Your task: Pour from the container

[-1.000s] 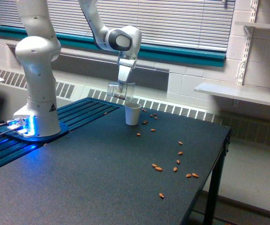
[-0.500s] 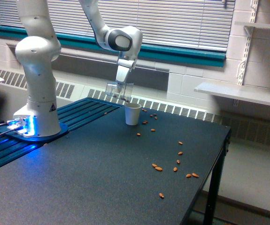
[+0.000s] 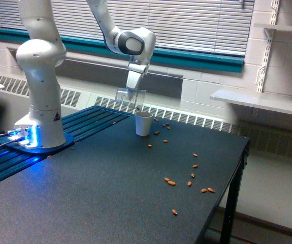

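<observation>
A: Status of the fingers (image 3: 131, 92)?

B: Closed around the container (image 3: 130, 97), a clear plastic cup, gripped from above.

A: Container position?

B: Suspended in the air, tilted, with its lower edge just above the rim of the white paper cup (image 3: 143, 123). Brown nuts show through its wall.

A: Surface condition?

B: The white cup stands upright on the dark counter (image 3: 95, 188). Loose almonds (image 3: 191, 175) lie scattered toward the exterior view's right; several lie just beside the cup.
</observation>
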Motion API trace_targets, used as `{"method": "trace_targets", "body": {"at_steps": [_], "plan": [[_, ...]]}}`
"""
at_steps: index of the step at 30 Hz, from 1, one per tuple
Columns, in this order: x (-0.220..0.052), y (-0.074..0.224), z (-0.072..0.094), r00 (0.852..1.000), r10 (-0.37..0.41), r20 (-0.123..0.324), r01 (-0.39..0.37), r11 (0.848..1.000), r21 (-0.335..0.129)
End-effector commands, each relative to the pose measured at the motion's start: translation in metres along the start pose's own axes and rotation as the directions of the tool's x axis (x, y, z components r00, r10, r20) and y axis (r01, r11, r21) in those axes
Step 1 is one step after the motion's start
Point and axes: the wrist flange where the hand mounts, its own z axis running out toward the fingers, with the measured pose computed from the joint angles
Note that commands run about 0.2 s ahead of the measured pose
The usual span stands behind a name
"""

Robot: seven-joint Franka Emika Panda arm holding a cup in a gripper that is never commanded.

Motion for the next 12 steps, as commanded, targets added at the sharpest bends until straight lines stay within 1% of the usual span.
{"method": "trace_targets", "body": {"at_steps": [1,7,10,12], "plan": [[0.0038,-0.0012,-0.0014,1.000,0.008,0.002,-0.008,1.000,-0.001],[0.0058,-0.0013,-0.0027,1.000,0.004,-0.003,-0.004,1.000,-0.002],[0.0105,0.0004,-0.0018,1.000,0.010,-0.020,-0.011,1.000,-0.009],[0.0118,0.0009,-0.0011,1.000,0.012,-0.023,-0.012,1.000,-0.014]]}}
